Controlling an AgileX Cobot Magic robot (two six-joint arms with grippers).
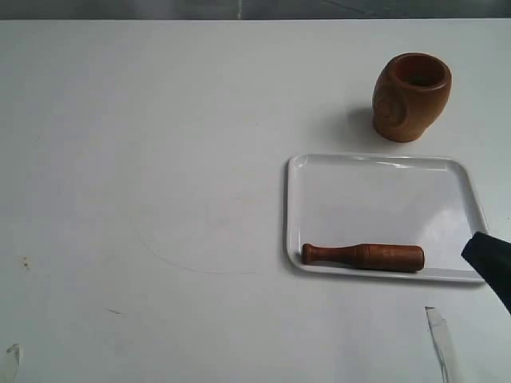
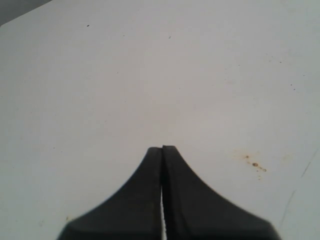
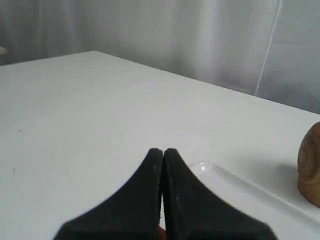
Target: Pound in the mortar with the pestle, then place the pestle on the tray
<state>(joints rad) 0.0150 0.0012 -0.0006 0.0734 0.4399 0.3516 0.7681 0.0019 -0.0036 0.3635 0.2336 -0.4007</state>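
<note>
The slim dark reddish-brown wooden pestle [image 1: 363,256] lay flat in the glossy white rectangular plastic tray [image 1: 383,191], along its 6 o'clock rim. The rounded brown wooden mortar [image 1: 411,96] stood upright on the white counter [image 1: 160,159] at the tray's 1 o'clock, apart. The left gripper [image 2: 162,149] and right gripper [image 3: 163,152] both had jaws together, empty.

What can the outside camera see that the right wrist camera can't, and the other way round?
Only the exterior view shows the whole pestle, lying flat in the tray along one long rim, and the open top of the mortar. Only the right wrist view shows the right gripper up close, jaws shut, and a pale curtain behind the table. Both show the white tray, the brown mortar standing outside it, and the white table, but the wrist view catches just a tray corner and the mortar's side.
</note>
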